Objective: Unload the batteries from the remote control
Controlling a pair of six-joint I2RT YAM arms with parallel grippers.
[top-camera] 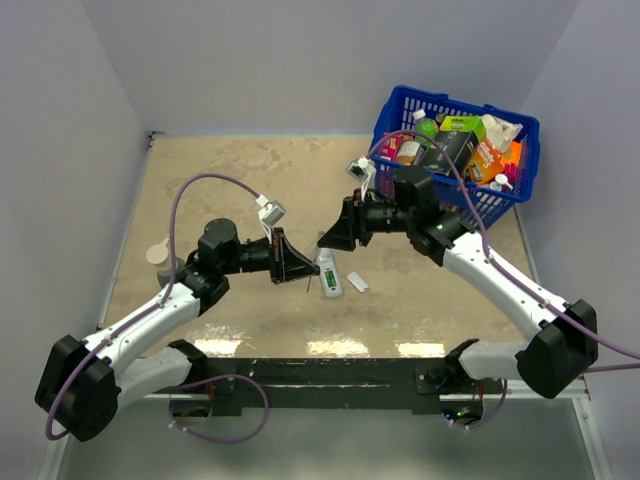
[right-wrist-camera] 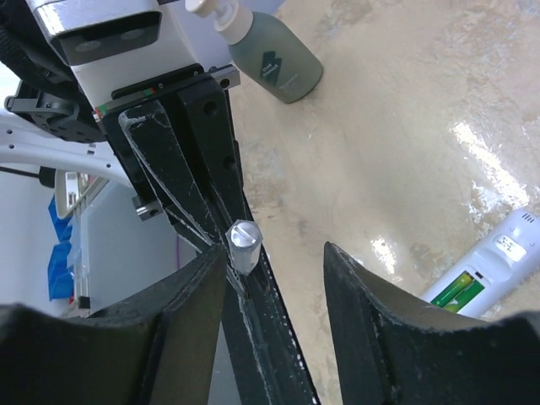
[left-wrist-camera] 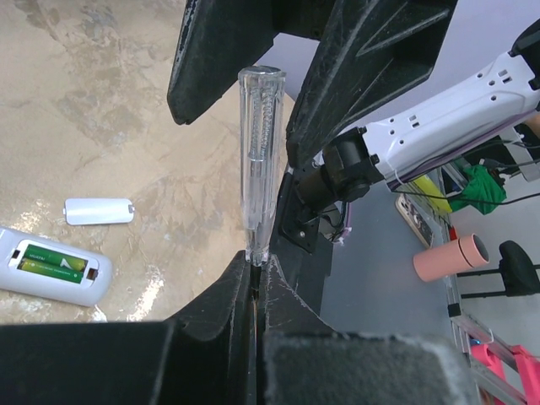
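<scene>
The white remote control [top-camera: 328, 272] lies bay-up on the table between the arms. Two green batteries [left-wrist-camera: 52, 259] sit in its open bay [right-wrist-camera: 460, 287]. The small white cover piece [top-camera: 357, 282] lies beside it and also shows in the left wrist view [left-wrist-camera: 99, 211]. My left gripper [top-camera: 296, 264] is shut on the shaft of a clear-handled screwdriver [left-wrist-camera: 260, 152], just left of the remote. My right gripper [top-camera: 328, 240] is open. Its fingers [right-wrist-camera: 371, 312] stand either side of the screwdriver's handle end [right-wrist-camera: 244, 244] without closing on it.
A blue basket [top-camera: 400, 95] full of packets and bottles stands at the back right. A dark green pump bottle [right-wrist-camera: 274, 61] stands near the left edge of the table [top-camera: 163, 258]. Grey walls close the table on three sides.
</scene>
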